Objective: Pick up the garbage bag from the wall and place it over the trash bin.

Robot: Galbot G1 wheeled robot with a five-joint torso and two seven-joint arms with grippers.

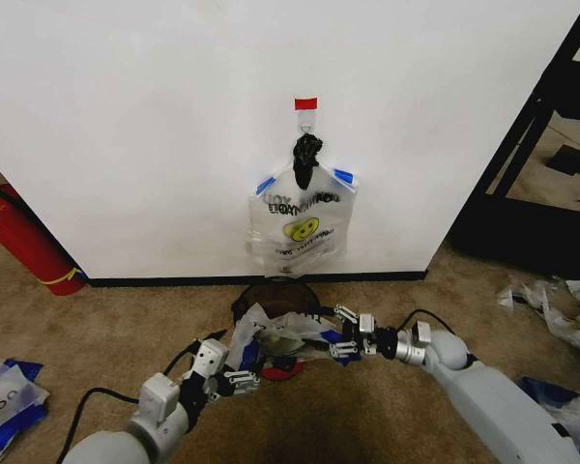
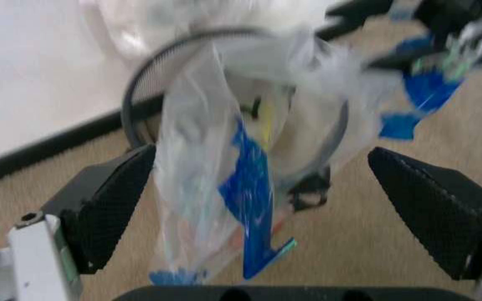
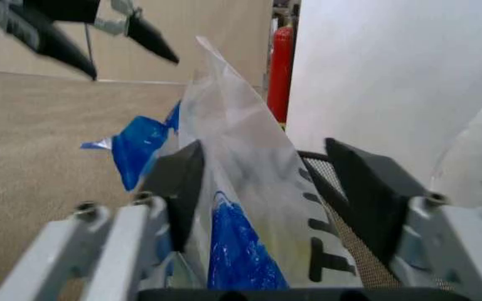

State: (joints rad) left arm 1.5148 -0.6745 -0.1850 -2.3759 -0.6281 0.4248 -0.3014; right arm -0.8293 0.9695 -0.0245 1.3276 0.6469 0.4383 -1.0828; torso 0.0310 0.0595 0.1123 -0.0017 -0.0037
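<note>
Straddling garbage bag (image 2: 224,188): left gripper (image 2: 275,207), agape.

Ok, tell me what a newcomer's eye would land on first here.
First, the garbage bag stretched between the left tool and the right tool over the trash bin on the carpet. Next, another smiley-face bag hanging from a hook under red tape on the wall. A red fire extinguisher stands at the far left.
</note>
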